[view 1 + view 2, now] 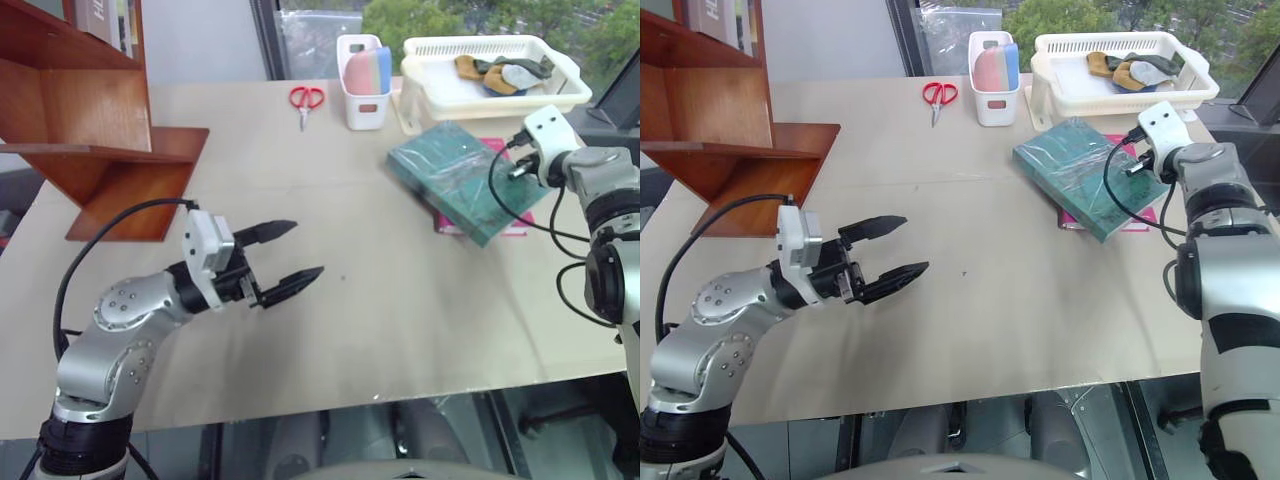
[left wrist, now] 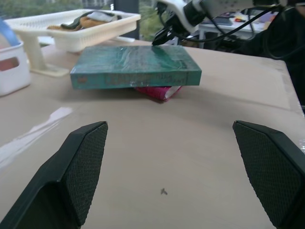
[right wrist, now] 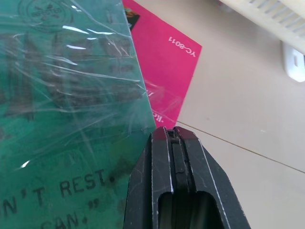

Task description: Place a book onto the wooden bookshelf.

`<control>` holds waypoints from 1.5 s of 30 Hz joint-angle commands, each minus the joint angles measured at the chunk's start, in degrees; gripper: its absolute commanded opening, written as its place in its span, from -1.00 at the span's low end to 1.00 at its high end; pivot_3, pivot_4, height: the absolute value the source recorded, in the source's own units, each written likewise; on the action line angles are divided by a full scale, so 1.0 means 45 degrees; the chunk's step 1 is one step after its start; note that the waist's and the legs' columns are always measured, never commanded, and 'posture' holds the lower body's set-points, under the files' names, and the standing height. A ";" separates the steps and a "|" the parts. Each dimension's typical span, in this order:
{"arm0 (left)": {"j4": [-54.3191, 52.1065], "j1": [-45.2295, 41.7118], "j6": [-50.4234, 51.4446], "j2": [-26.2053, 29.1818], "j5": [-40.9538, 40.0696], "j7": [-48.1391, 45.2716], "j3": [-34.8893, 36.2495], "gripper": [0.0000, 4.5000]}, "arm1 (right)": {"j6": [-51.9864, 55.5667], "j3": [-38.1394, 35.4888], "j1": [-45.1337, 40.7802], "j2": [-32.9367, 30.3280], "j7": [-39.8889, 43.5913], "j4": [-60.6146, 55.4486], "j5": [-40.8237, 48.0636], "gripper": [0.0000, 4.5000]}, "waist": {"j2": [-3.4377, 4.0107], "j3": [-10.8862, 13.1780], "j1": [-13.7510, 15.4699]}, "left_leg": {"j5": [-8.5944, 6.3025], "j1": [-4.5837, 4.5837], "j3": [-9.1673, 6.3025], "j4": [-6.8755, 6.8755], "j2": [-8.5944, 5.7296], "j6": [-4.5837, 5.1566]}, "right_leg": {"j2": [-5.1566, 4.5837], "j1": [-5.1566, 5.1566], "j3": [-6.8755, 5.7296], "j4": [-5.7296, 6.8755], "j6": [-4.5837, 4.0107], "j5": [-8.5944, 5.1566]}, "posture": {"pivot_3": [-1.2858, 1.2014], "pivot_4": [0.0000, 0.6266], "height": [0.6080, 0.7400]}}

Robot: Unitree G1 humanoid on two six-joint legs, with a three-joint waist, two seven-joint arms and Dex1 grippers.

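Left eye view shows the book (image 1: 462, 178), a thick teal-green hardcover with a glossy, mottled cover, lying flat on the beige surface (image 1: 350, 320) toward the robot's right. It rests on top of a thinner pink book (image 1: 515, 222), whose edges stick out from under it on the near and right sides. The wooden bookshelf (image 1: 95, 130) stands well apart from it at the far left of the surface, a reddish-brown unit with slanted side panels and flat boards.

The right end effector (image 3: 176, 143) has its two black fingers pressed together, and holds nothing. In the right wrist view its tip sits over the corner of the teal cover, just where the pink book shows beside it; whether it touches the cover I cannot tell. In the head views it sits at the book's right edge.

The left end effector (image 1: 285, 255) hangs above the bare surface at the left, its fingers spread wide and empty, pointing toward the book. The left wrist view looks between those fingers at the book's spine side, with the pink book peeking out beneath.

Behind the book stands a white basket tray (image 1: 560, 65) holding a few small items, a white cup holder (image 1: 363, 85) beside it, and red-handled scissors (image 1: 306, 100) lying on the surface further left.
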 commanded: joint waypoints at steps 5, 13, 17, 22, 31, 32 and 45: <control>-0.1116 0.0672 0.0043 0.0318 -0.0469 0.0289 0.0857 1.00 | -0.0199 -0.0185 -0.0091 0.0284 0.0149 -0.0046 -0.0257 -0.98 | -0.0001 -0.0001 -0.0040 | 0.0000 0.0009 0.0008 0.0000 0.0003 0.0000 | 0.0001 0.0000 0.0008 0.0006 0.0000 0.0000 | 0.03 -0.52 1.00; -0.0763 0.0245 0.0036 0.0370 -0.0434 0.0313 0.0557 1.00 | -0.0122 -0.0655 0.0046 0.0016 -0.0650 -0.0052 -0.0206 -0.98 | -0.0001 0.0000 -0.0001 | 0.0000 0.0006 0.0007 0.0000 0.0002 0.0000 | 0.0001 0.0001 0.0006 0.0007 0.0000 0.0000 | 0.03 -0.52 1.00; -0.0525 -0.0026 0.0042 0.0398 -0.0409 0.0225 0.0451 1.00 | -0.0201 -0.1231 -0.0269 -0.0430 -0.0619 -0.0149 0.0190 -0.98 | 0.0001 0.0003 0.0033 | 0.0000 -0.0002 0.0007 -0.0001 -0.0001 -0.0001 | 0.0000 -0.0003 0.0005 0.0003 0.0000 0.0000 | 0.03 -0.52 1.00; -0.0460 -0.0145 0.0041 0.0334 -0.0394 0.0198 0.0283 1.00 | 0.0097 -0.1840 -0.0603 -0.1066 -0.0151 -0.0293 0.0751 -0.98 | 0.0005 0.0006 0.0019 | 0.0000 -0.0002 0.0013 -0.0028 -0.0002 0.0000 | -0.0001 -0.0007 0.0008 -0.0019 0.0000 0.0000 | 0.03 -0.52 1.00; -0.0775 0.0076 0.0010 0.0223 -0.0510 0.0370 0.0360 1.00 | 0.1127 -0.4495 -0.0025 -0.1780 0.0114 -0.0581 0.3374 -0.98 | 0.0005 0.0007 0.0008 | -0.0001 -0.0002 0.0020 -0.0047 -0.0002 0.0000 | 0.0000 -0.0004 0.0013 -0.0050 0.0000 0.0000 | 0.03 -0.52 1.00; -0.0785 0.0085 0.0002 0.0217 -0.0514 0.0374 0.0360 1.00 | 0.1039 -0.4457 0.0271 -0.1790 0.0456 -0.0634 0.3405 -0.98 | 0.0003 0.0006 0.0019 | -0.0001 -0.0002 0.0020 -0.0048 -0.0002 0.0000 | 0.0000 -0.0004 0.0012 -0.0051 0.0000 0.0000 | 0.03 -0.52 1.00; -0.0859 -0.0132 0.0142 0.0229 -0.0602 0.0363 0.0200 1.00 | 0.1488 -0.4034 0.2485 -0.2060 0.1729 -0.0728 0.3401 -0.98 | 0.0013 0.0013 -0.0002 | 0.0000 0.0001 0.0018 -0.0050 -0.0004 0.0000 | 0.0002 0.0003 0.0014 -0.0064 0.0003 0.0001 | 0.03 -0.52 1.00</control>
